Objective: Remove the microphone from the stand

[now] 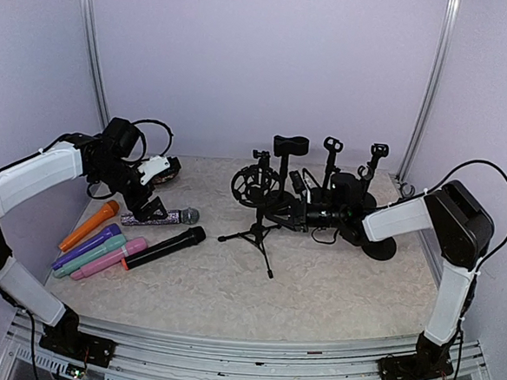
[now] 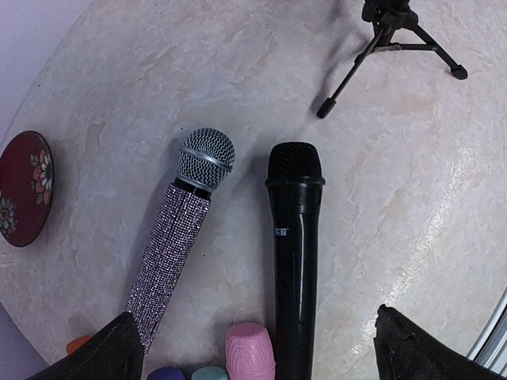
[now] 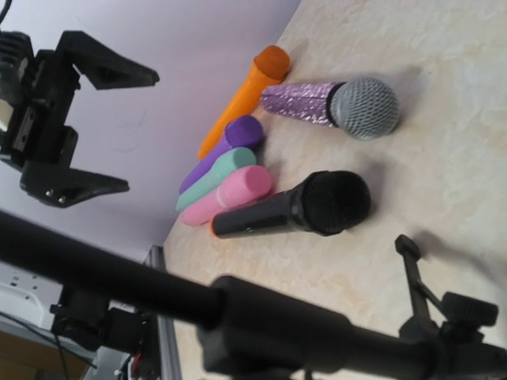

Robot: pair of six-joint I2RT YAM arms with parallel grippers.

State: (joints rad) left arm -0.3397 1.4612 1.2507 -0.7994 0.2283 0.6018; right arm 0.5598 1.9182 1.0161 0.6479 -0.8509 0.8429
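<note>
Grasping seems the step in hand: the right pincer is sitting at the black microphone lying across the tripod stand toward the counter's far edge; I cannot tell its opening. Next it is needing a firm hold, then a pull free. The left pincer is hanging wide near the left edge, by an empty-looking red dish.

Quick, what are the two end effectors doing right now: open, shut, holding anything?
Left end effector: open, holding nothing.
Right end effector: cannot be told; it is lost among the black stands.
</note>
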